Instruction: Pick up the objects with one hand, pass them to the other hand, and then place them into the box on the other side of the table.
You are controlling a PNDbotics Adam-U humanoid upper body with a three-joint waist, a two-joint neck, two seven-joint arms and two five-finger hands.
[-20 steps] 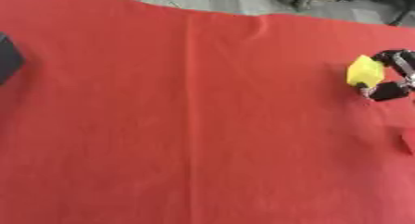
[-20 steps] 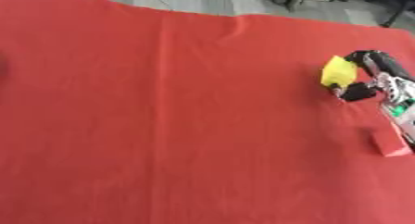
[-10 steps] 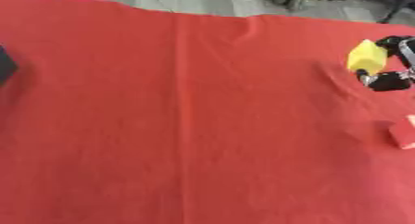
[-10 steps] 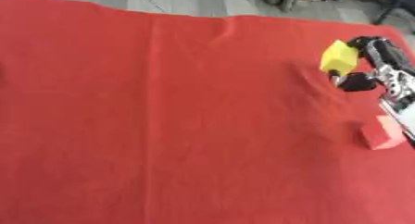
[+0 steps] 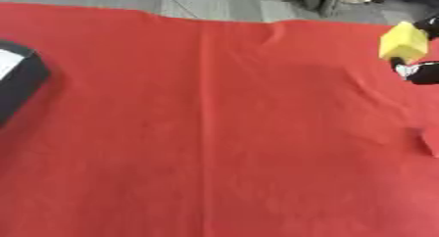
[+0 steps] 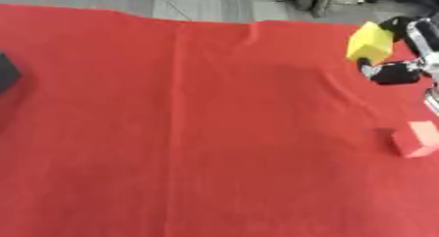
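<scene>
The yellow block point(image 6: 370, 41) sits in the robot's right hand point(image 6: 396, 70), held clear of the red cloth at the right side of the surface point(image 6: 214, 133), near its far edge. The fingers point(image 6: 393, 75) curl round the block from below and behind, so the hand is closed on it. The left hand shows in neither view.

By my reading the task is at an early stage: the first block is picked up, but the pass to the other hand is not yet made, and the placing in the black box point(image 5: 17, 79) at the left edge, well apart across the cloth, is left to do. A red block point(image 6: 416, 139) lies on the cloth near the right edge, untouched.

Counted: one yellow block, one red block, one box, one hand in view.
</scene>
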